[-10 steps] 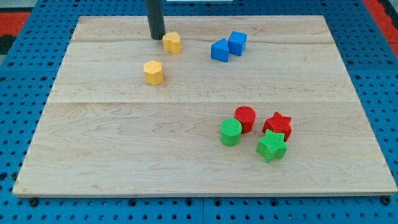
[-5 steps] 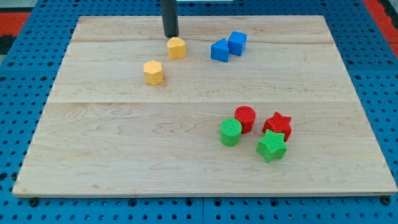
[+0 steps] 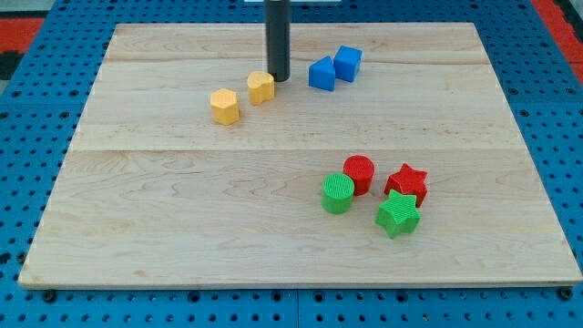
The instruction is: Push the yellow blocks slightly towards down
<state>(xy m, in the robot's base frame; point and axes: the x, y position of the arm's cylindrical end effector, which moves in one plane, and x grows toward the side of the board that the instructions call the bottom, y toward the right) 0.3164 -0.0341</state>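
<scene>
Tip [image 3: 279, 78] touching upper yellow block [image 3: 260, 87] at its right, second yellow block [image 3: 224, 106] just left, bare board [image 3: 182, 219] below.

Two yellow blocks [image 3: 224, 106], two blue [image 3: 322, 73], two red [image 3: 359, 173], two green [image 3: 338, 193]

Wooden board [image 3: 182, 219] on blue pegboard [image 3: 27, 118], blue triangle [image 3: 321, 74] touching blue cube [image 3: 347, 63], red cylinder [image 3: 359, 174], green cylinder [image 3: 337, 193], red star [image 3: 406, 183], green star [image 3: 398, 215] clustered lower right

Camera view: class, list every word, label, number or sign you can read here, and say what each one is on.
None: no readable text shows.
The wooden board, the two yellow blocks, the blue, red and green blocks and the rod are all unmarked.
My tip touches the upper yellow block's right side.
</scene>
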